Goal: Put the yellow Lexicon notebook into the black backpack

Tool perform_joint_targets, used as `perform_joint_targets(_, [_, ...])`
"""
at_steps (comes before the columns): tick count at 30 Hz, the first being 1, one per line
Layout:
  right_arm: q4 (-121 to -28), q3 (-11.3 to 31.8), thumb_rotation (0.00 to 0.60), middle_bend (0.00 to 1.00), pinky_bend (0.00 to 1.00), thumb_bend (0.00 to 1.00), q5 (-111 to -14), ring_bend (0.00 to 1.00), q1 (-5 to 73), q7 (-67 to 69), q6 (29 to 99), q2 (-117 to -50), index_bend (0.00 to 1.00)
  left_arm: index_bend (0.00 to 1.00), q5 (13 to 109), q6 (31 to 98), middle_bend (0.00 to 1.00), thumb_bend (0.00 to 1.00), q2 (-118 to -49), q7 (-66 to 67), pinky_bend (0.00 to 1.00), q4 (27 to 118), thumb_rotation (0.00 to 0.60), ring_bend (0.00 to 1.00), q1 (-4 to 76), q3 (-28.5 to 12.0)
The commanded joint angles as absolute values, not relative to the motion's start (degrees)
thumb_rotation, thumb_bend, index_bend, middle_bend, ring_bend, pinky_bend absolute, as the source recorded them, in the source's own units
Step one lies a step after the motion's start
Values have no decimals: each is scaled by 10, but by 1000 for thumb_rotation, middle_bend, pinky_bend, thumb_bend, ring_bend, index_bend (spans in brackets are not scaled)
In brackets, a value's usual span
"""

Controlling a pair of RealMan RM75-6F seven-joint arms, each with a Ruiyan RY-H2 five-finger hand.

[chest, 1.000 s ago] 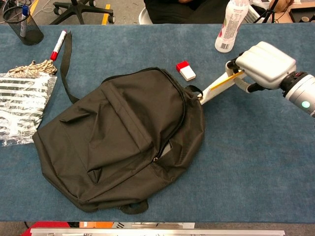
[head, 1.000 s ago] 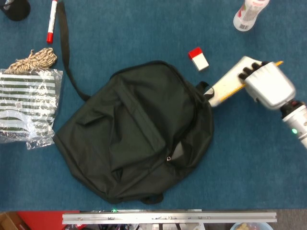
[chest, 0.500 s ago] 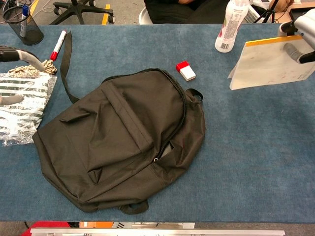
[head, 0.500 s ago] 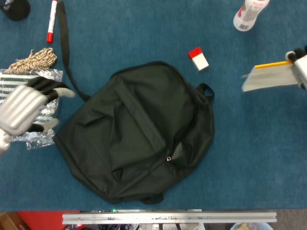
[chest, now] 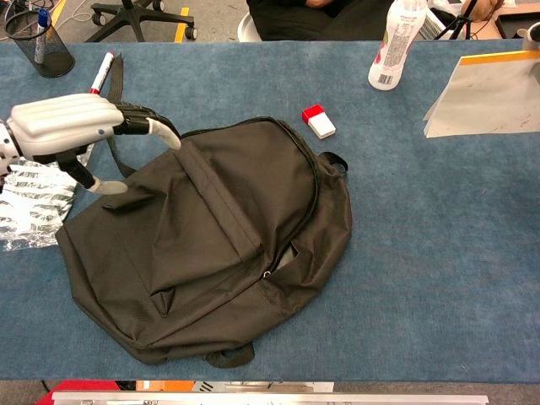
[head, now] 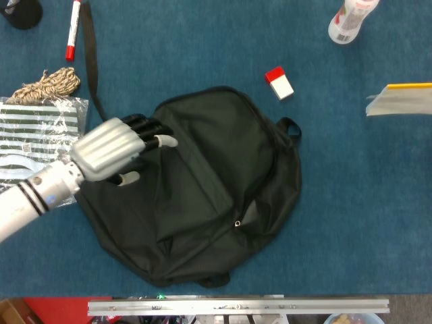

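The yellow Lexicon notebook [chest: 488, 93] hangs tilted in the air at the far right, well clear of the blue surface [chest: 439, 278]: a pale cover with a yellow strip along its upper edge. In the head view only its left end shows [head: 403, 100]. The right hand holding it is cut off by the frame edge, so I cannot tell how it grasps. Half a second ago the notebook sat a little lower and further left, with the fingers on it in sight.

The black backpack [head: 202, 182] lies flat in the middle, its zipper gaping slightly at the lower right. The left hand [chest: 72, 126], which a moment ago was out over the striped plastic bag [head: 34, 145], has come across to the backpack's upper left corner. Its fingers [head: 152, 131] are spread over the fabric, thumb apart, grasping nothing.
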State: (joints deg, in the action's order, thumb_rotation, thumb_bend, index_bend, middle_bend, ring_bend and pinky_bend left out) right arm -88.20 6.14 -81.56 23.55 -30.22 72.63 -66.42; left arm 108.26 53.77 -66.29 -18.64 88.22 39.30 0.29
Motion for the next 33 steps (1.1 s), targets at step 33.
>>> perform_joint_targets(33, [-854, 63, 600, 641, 659, 440, -817, 539, 217, -260, 744, -663, 805, 0, 810, 333, 0, 220, -794, 137, 111, 921, 600, 0, 527, -65])
